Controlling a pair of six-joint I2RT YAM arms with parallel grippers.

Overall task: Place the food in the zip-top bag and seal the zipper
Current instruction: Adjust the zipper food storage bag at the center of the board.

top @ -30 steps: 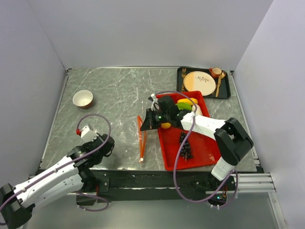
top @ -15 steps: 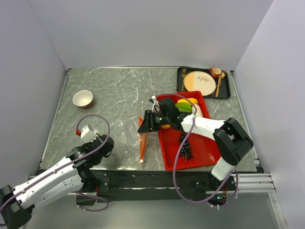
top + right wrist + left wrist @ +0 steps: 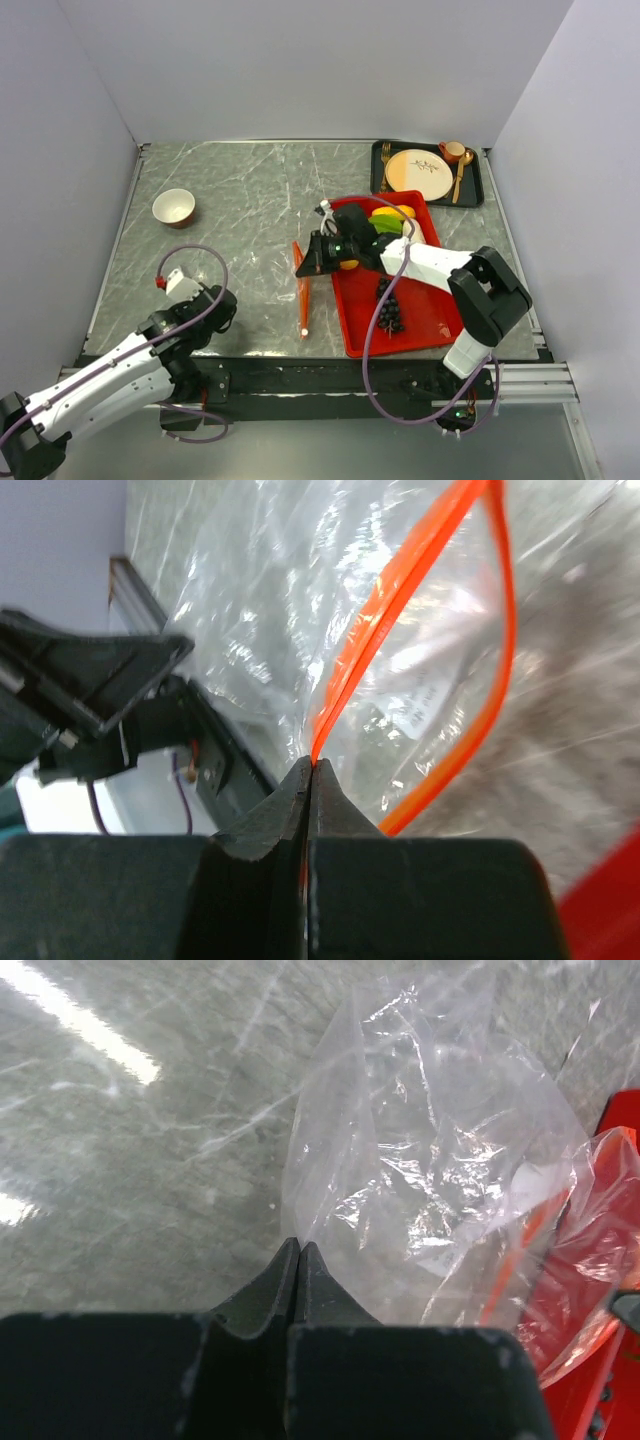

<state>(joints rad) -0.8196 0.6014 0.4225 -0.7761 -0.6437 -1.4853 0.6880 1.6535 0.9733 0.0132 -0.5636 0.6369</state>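
Zip-top bag (image 3: 430,1180) lies empty at mid-frame overhead, left of the red tray (image 3: 430,310); my right gripper (image 3: 308,765) pinches its zipper (image 3: 400,590); my left gripper (image 3: 298,1250) apparently clamps its clear edge; grapes (image 3: 388,308) and other food wait on the tray; filling and sealing remain.

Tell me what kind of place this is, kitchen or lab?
Probably a lab test cell: bare grey walls box in the table, the left arm and right arm are bolted at its near edge, and the food on the red tray looks toy.
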